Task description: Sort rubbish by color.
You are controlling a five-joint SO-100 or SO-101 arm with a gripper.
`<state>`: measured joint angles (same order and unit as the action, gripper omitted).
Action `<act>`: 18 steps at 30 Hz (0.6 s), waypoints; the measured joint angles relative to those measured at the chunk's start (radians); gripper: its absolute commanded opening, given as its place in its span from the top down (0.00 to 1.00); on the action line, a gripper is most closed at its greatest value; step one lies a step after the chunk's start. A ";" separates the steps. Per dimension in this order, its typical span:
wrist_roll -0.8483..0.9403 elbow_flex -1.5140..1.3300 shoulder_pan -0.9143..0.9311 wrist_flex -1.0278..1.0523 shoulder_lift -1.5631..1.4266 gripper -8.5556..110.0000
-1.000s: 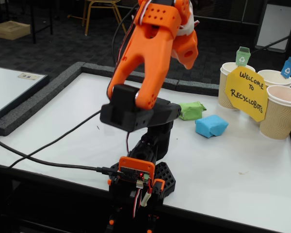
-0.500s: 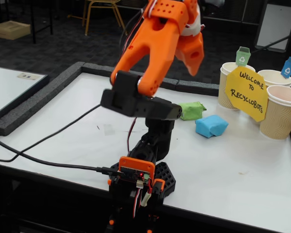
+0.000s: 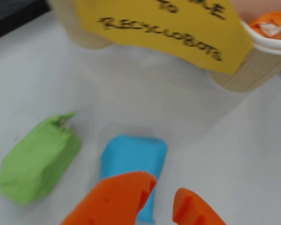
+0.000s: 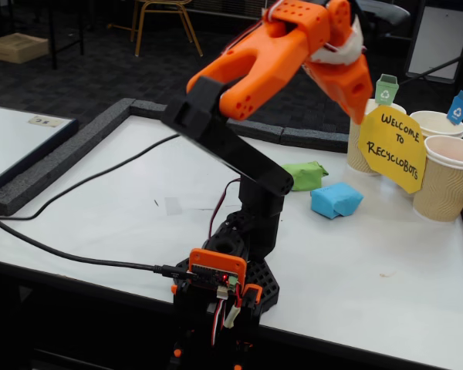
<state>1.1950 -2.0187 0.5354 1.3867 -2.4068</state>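
In the wrist view a green lump of rubbish (image 3: 35,159) lies at the left and a blue lump (image 3: 131,159) lies in the middle, both on the white table. My gripper (image 3: 164,199) hovers above the blue lump's near end, its orange fingers a little apart with nothing between them. An orange crumpled lump (image 3: 271,23) shows inside the cup at the top right. In the fixed view my gripper (image 4: 361,108) is raised high, above and just right of the green lump (image 4: 305,175) and blue lump (image 4: 336,199), next to the cups.
Three beige ribbed cups (image 4: 446,181) with coloured tags stand at the table's right, with a yellow sign (image 4: 392,148) in front of them. A black cable (image 4: 77,258) crosses the left of the table. A grey foam border (image 4: 54,166) edges the table.
The arm has swung right, carrying the gripper from over the table's middle to beside the cups. The green and blue lumps have not moved.
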 measured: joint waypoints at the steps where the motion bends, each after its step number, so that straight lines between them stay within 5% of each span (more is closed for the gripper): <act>1: 0.014 0.000 0.009 -0.018 0.020 0.93; 18: 0.186 0.000 0.029 -0.158 0.272 0.93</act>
<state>1.3806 -2.0187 0.5645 1.2287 -2.1353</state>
